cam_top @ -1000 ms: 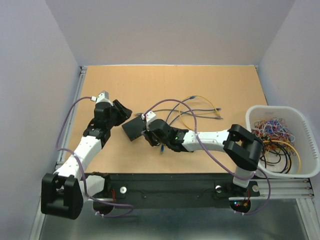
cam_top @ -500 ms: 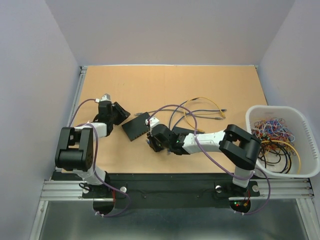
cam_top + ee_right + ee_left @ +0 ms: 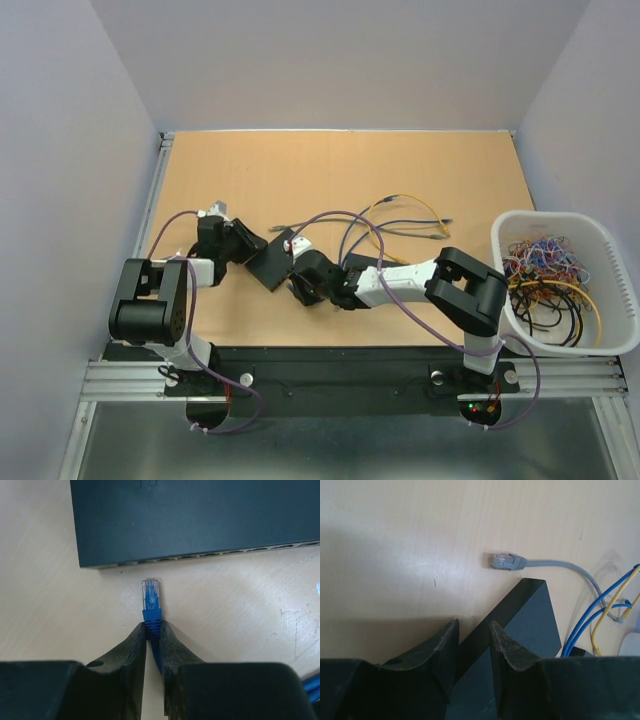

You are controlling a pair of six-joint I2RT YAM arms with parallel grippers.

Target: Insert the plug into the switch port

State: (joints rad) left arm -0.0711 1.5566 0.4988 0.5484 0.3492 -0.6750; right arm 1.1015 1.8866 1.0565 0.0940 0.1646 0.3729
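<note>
Plug [image 3: 151, 596], blue with a clear tip, is pinched by its boot in the right jaws. Its long axis points straight at the switch [image 3: 200, 515], and the tip is just short of the port row [image 3: 210, 556], near that row's left end. The gap between them is bare bench [image 3: 40, 605], so a short forward push looks sufficient. The left jaws are part open at the edge of the switch. A loose grey plug [image 3: 504, 561] lies beyond the switch.

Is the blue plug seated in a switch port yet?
No, the blue plug, held by the right gripper, sits short of the switch port edge, with bare table between them.
</note>
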